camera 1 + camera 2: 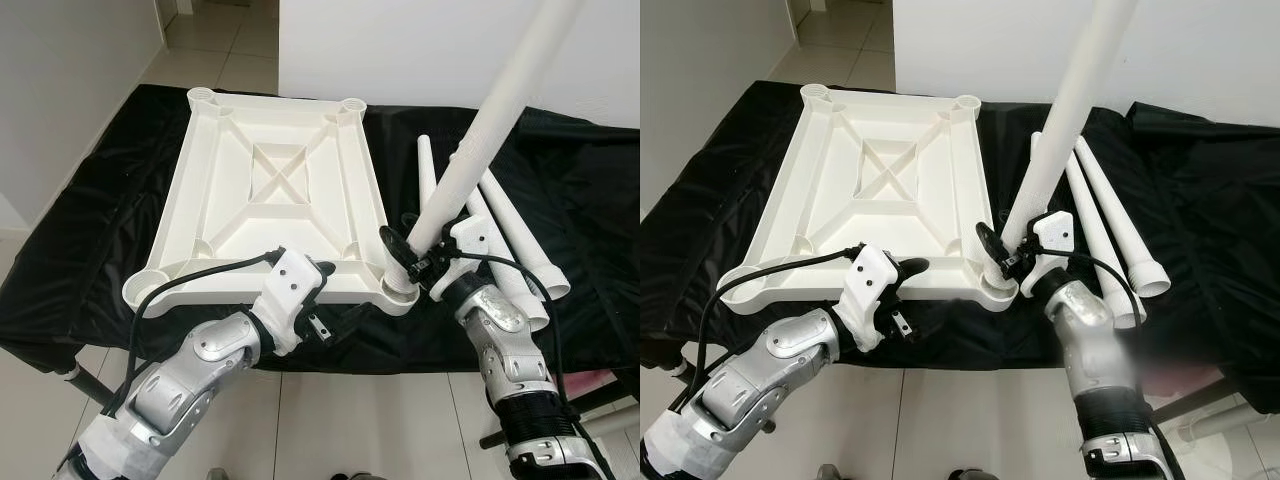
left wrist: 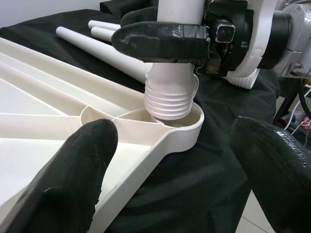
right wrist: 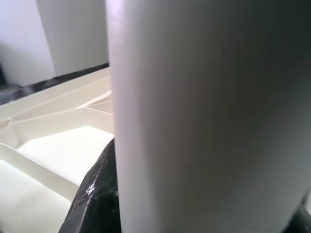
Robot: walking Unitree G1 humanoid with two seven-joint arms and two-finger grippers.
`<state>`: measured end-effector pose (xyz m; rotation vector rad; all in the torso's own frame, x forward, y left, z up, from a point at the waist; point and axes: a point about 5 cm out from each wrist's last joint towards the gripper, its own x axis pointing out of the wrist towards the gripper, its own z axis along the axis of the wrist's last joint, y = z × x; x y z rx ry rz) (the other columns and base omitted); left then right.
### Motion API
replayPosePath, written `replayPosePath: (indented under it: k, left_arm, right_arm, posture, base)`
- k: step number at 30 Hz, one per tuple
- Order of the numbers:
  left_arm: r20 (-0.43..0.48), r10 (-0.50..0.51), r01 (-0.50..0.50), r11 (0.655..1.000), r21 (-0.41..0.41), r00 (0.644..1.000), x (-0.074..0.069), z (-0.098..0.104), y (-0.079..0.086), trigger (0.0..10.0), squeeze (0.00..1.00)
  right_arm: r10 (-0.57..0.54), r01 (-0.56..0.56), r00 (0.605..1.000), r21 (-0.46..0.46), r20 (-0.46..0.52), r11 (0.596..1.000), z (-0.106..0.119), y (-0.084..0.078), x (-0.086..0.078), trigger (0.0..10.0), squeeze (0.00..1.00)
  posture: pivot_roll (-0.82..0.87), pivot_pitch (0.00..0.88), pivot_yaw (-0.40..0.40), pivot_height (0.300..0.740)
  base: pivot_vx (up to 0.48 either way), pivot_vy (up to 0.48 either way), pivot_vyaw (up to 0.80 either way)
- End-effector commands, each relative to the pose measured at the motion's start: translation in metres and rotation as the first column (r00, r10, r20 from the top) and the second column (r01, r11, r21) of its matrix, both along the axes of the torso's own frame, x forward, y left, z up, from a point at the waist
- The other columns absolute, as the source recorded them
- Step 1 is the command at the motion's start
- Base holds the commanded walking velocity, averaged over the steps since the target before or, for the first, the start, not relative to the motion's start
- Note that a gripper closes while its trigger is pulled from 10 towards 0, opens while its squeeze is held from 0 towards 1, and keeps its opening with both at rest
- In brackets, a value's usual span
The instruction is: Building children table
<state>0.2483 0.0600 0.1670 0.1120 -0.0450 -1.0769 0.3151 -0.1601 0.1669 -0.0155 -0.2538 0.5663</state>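
Left wrist view: the leg's (image 2: 171, 92) threaded end sits in the mouth of the corner socket (image 2: 187, 127), a few thread rings above the rim. I read it as entered but not screwed home.

Top: tabletop (image 1: 275, 190) lies underside up on the black cloth (image 1: 80, 240), ribs and four sockets facing me. That is the only way the legs can go in.

Right gripper: right gripper (image 1: 405, 252) clamps the leg just above the threads, one finger across its front. A low hold keeps the threaded end steerable; the long shaft leans away toward 1 o'clock in the head views.

Tilt: the leg is not square to the top. I judge it wants standing up before turning, or the threads may cross.

Left gripper: left gripper (image 1: 318, 318) sits at the near edge of the top, at 9 o'clock from the socket, fingers (image 2: 73, 170) spread and holding nothing. One finger lies over the rim; I cannot tell if it presses. I take it as a brace against the top skating while the leg is turned.

Spares: three more legs (image 1: 1110, 215) lie side by side on the cloth at 3 o'clock of the top, within the right arm's reach.

Progress: first leg of four, three sockets bare.

Risk: the top sits just in from the near edge of the cloth; a hard twist could shove it.
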Motion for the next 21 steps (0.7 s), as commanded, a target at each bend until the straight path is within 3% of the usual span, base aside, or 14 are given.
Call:
replayPosePath:
  k: [1, 10, 21]
  left_arm:
    - [0.001, -0.123, 0.123, 0.992, 0.017, 0.992, -0.006, 0.001, -0.003, 10.0, 0.00]
    - [-0.002, -0.124, 0.124, 0.992, 0.016, 0.992, -0.007, 0.001, -0.004, 10.0, 0.00]
    - [-0.010, -0.135, 0.135, 0.991, 0.014, 0.991, -0.009, 0.000, -0.005, 10.0, 0.00]
  right_arm:
    - [0.031, -0.031, 1.000, 0.007, 0.000, 0.999, -0.001, 0.003, -0.005, 10.0, 0.00]
    - [0.054, -0.054, 0.998, -0.007, -0.017, 0.999, -0.011, 0.004, -0.016, 10.0, 0.00]
    - [-0.042, 0.042, 0.999, -0.031, -0.022, 0.999, -0.013, -0.017, -0.019, 10.0, 0.00]
  posture:
    - [0.04, 0.098, -0.058, 0.740]
    - [0.03, 0.103, -0.057, 0.740]
    - [0.02, 0.112, -0.045, 0.740]
  base:
    - [0.000, 0.000, 0.00]
    - [0.000, 0.000, 0.00]
    - [0.000, 0.000, 0.00]
